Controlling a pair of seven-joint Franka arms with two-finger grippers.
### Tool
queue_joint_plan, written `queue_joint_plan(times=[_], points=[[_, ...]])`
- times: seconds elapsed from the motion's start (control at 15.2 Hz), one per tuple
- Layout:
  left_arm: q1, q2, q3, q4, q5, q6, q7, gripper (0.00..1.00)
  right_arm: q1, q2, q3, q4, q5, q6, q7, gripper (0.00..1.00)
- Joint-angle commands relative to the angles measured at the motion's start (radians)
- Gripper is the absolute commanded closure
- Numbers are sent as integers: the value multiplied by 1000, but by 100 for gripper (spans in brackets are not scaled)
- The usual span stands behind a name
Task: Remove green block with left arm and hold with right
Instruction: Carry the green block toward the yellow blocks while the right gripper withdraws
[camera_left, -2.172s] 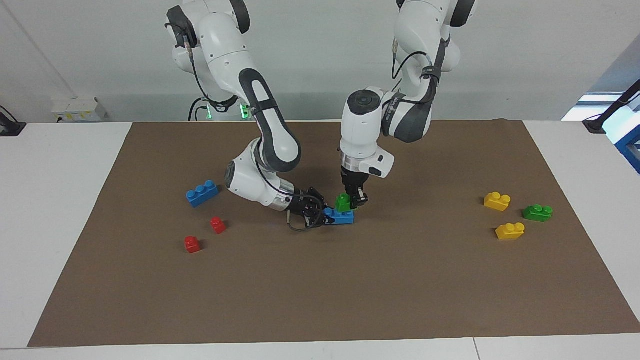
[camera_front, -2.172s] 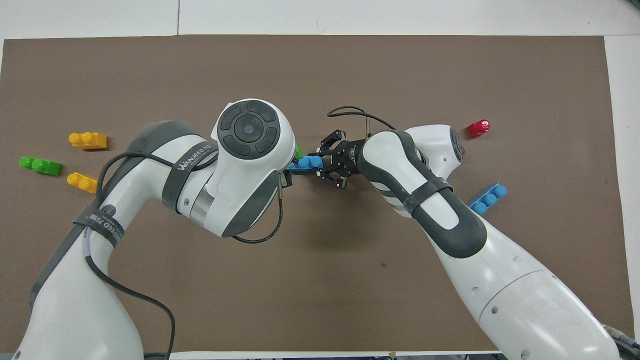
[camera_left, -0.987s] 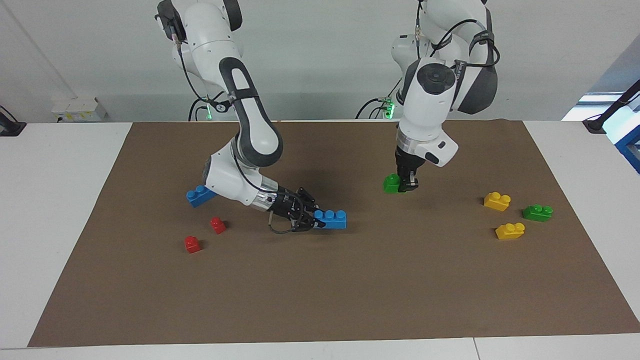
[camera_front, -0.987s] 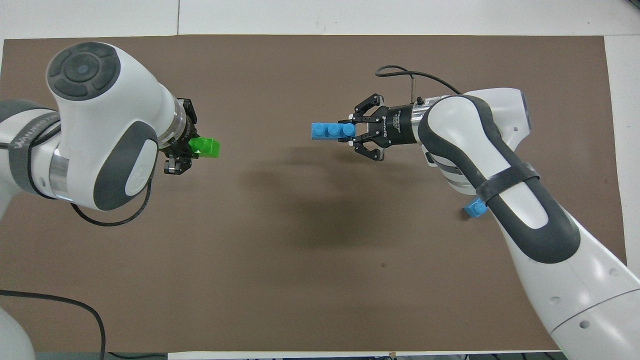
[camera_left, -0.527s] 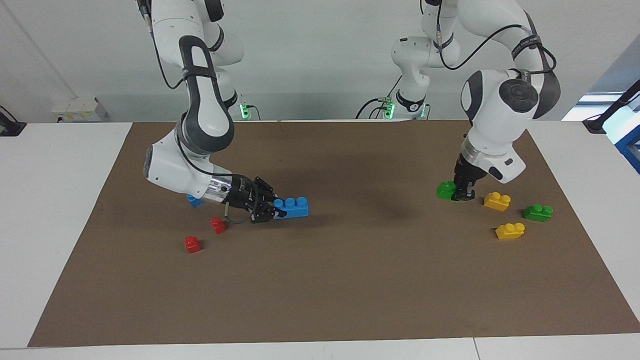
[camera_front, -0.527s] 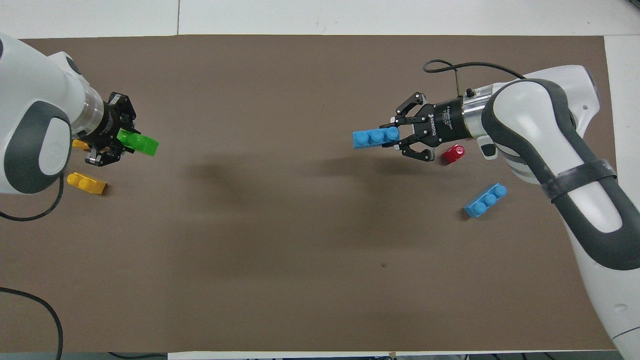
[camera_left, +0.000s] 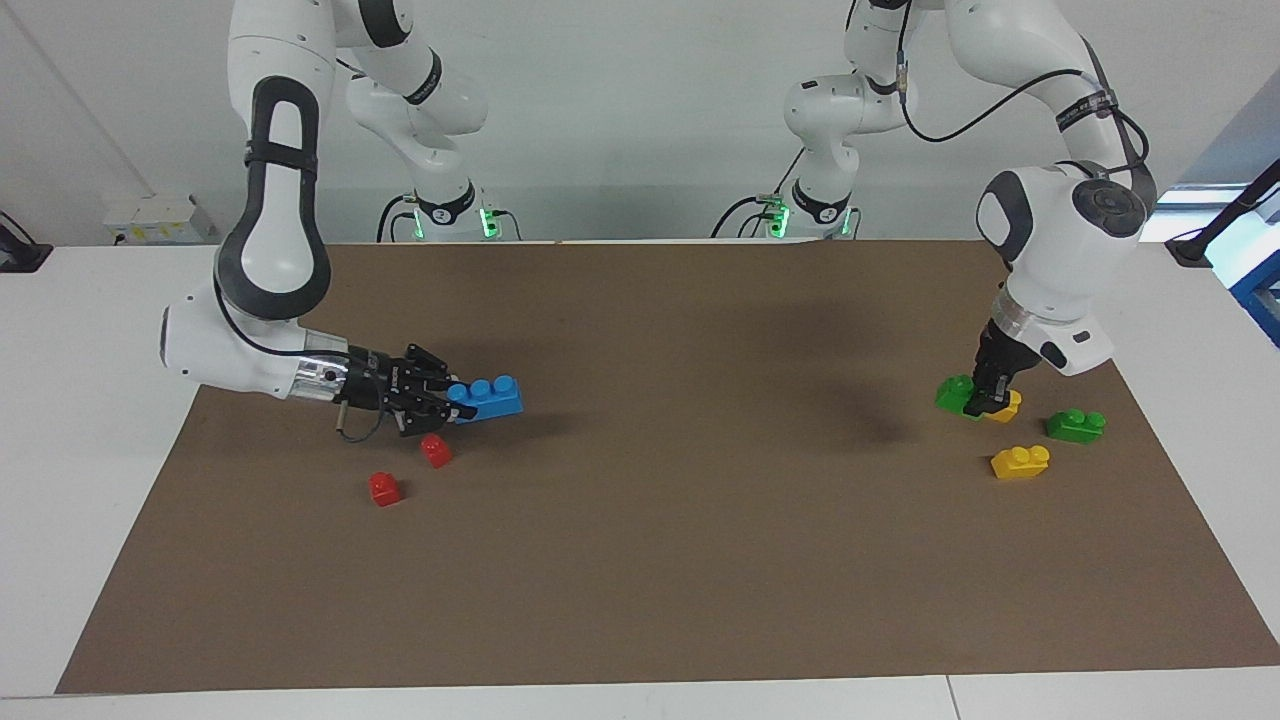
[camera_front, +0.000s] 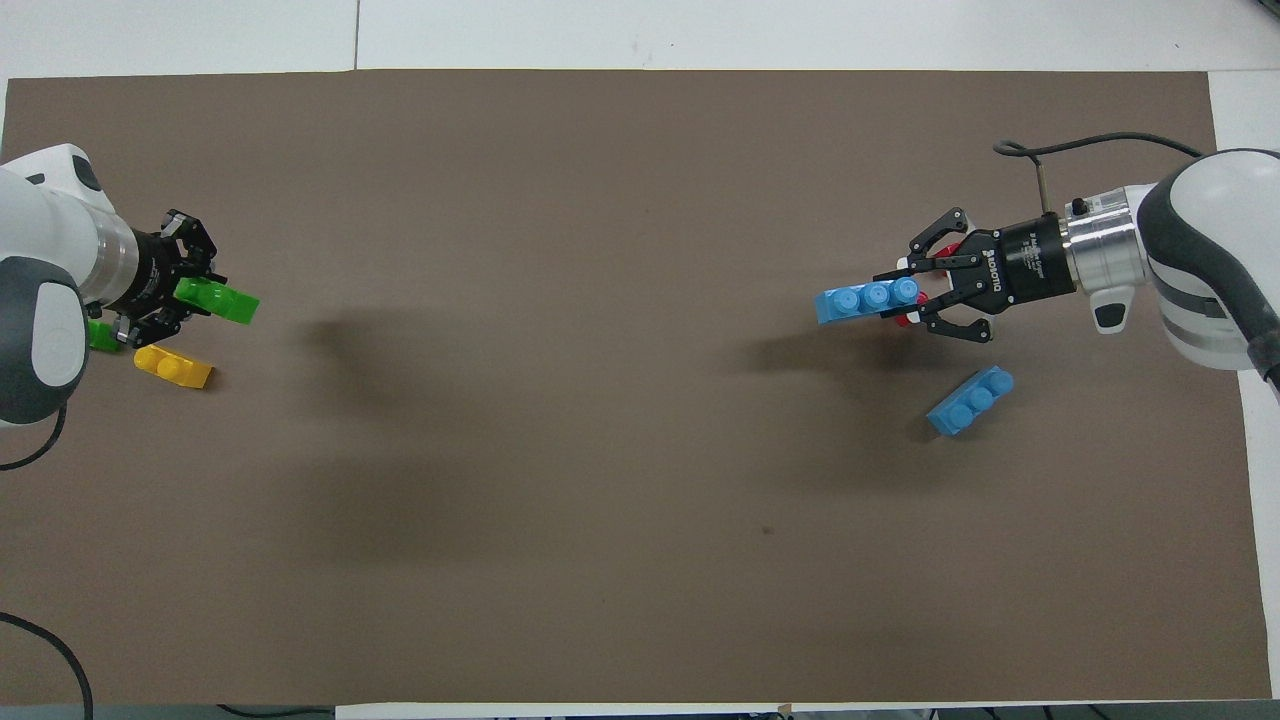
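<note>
Glossy plastic green block; matt brown mat.

A white desk carries a large brown mat covering most of its top. A plain pale grey-white wall rises along the desk's edge. A small white box, possibly a power strip, sits by the wall. At one end stands something blue, only partly visible. Lighting is even and soft.
</note>
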Motion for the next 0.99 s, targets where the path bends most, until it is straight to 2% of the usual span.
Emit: queue_joint_plan(times=[0.0,0.33,0.92], points=[[16,-11,-8,-76,-15,92,80,100,-6,0,14,-23,-25,-1,-52,90],[7,14,-7,-134,-14,191,137,100,-8,23,14,-58,-25,1,-116,90],[-10,101,-5,-128,6,260,147,100,-17,66,12,-58,-44,14,-138,90]])
